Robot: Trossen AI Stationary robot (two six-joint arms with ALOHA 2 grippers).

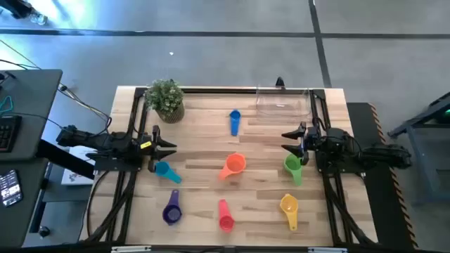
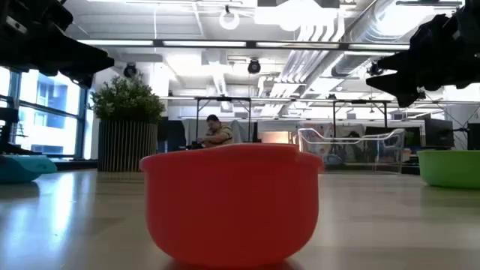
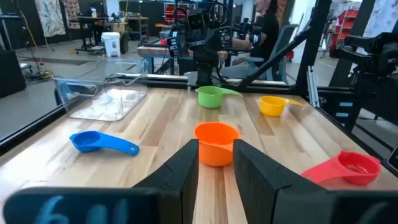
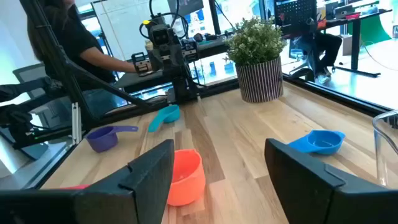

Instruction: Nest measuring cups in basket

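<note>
Several measuring cups lie apart on the wooden table, each resting on its base: blue, orange, green, teal, purple, red-pink and yellow. The clear basket stands at the far right with nothing in it. My left gripper hovers at the left side just beyond the teal cup, pointing right, its fingers a narrow gap apart. My right gripper hovers at the right side just beyond the green cup, pointing left, partly open. Both are empty.
A potted green plant stands at the far left corner. Black frame rails run along the table's left and right edges. Bare wood lies between the cups in the middle. A person sits in the room beyond the table.
</note>
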